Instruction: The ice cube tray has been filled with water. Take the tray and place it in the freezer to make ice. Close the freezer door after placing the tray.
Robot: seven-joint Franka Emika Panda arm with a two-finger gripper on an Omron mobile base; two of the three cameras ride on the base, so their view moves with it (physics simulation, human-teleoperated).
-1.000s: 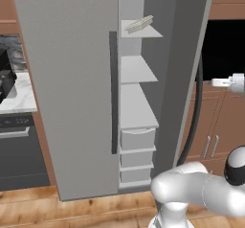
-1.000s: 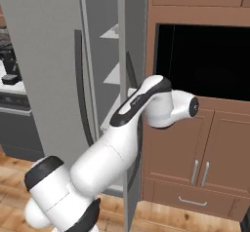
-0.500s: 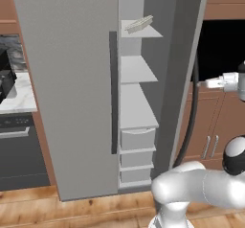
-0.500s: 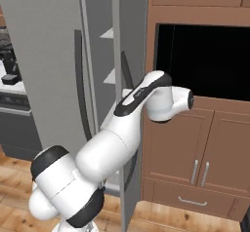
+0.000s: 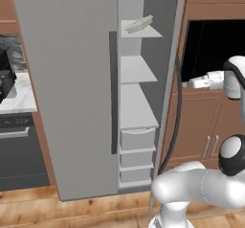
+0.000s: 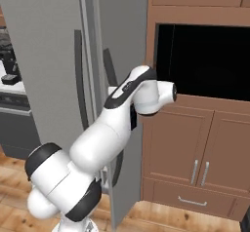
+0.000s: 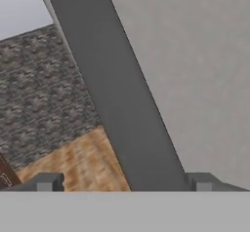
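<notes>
Kitchen, wood plank floor [image 5: 72,208], warm brown. The freezer [image 5: 72,78] is the landmark: tall, flat speckled-grey fronts, left door shut, right door [image 5: 167,102] swung out and seen nearly edge-on in the left base view. Dark vertical bar handle [image 5: 113,90] on the shut door, at the middle seam.

Interior open to view: white flat shelves [image 5: 136,69] stacked above three pale drawers [image 5: 137,138] at the bottom. The ice cube tray [image 5: 139,23] lies on the top shelf inside the freezer, off-white, flat, rectangular, set at a slant near the shelf's front edge.

Right of the freezer: brown wooden cabinets [image 6: 205,143] with slim metal pulls, and above them a square black recess [image 6: 205,60]. Left of the freezer: marbled white countertop [image 5: 16,95] over a dark grey appliance front [image 5: 19,150].

Gripper [image 7: 122,182]: in the hand view the two dark tips stand far apart, released, nothing between them; the open door's dark handle [image 7: 112,89] runs diagonally just ahead, against the grey door face. A grey stone-textured wall shows beyond the door's edge.

Free space lies to the right of the open door, in front of the cabinets.
</notes>
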